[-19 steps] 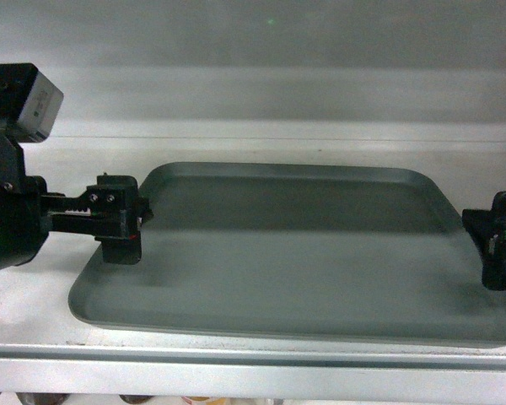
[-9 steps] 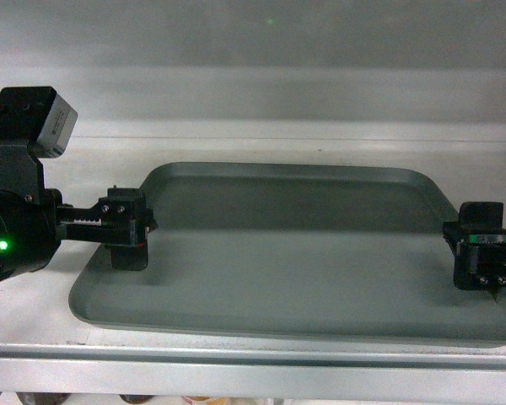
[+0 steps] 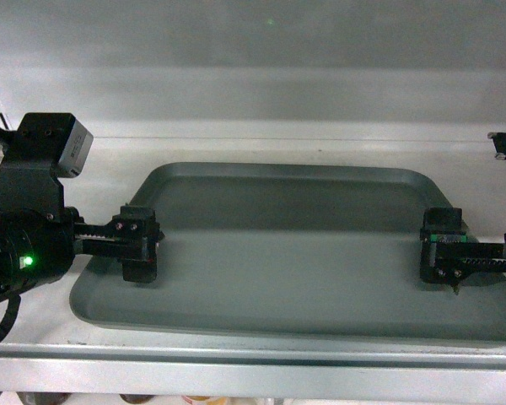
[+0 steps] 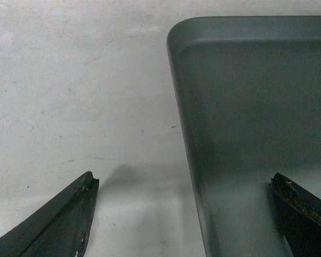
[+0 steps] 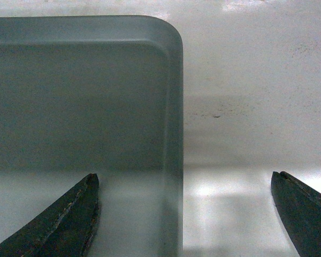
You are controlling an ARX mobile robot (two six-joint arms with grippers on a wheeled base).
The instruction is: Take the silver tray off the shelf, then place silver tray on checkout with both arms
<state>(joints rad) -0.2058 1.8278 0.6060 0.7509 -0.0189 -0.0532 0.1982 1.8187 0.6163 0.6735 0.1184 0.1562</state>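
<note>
Large matte grey-silver tray (image 3: 295,253) lies mid-frame on pale grey shelf board (image 3: 253,359). L gripper (image 4: 184,214) & R gripper (image 5: 184,214) spread wide, straddling tray's side rims. Both moved inward vs 1s ago.

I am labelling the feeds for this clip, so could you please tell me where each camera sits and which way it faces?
Head: on the robot, looking forward and slightly down at the silver tray on the shelf; both arms show, left gripper and right gripper.
Left wrist: above the tray's left rim, looking down; two open fingers straddle the rim.
Right wrist: above the tray's right rim, looking down; two open fingers straddle that rim.
Shared: all three views show the tray and shelf.
</note>
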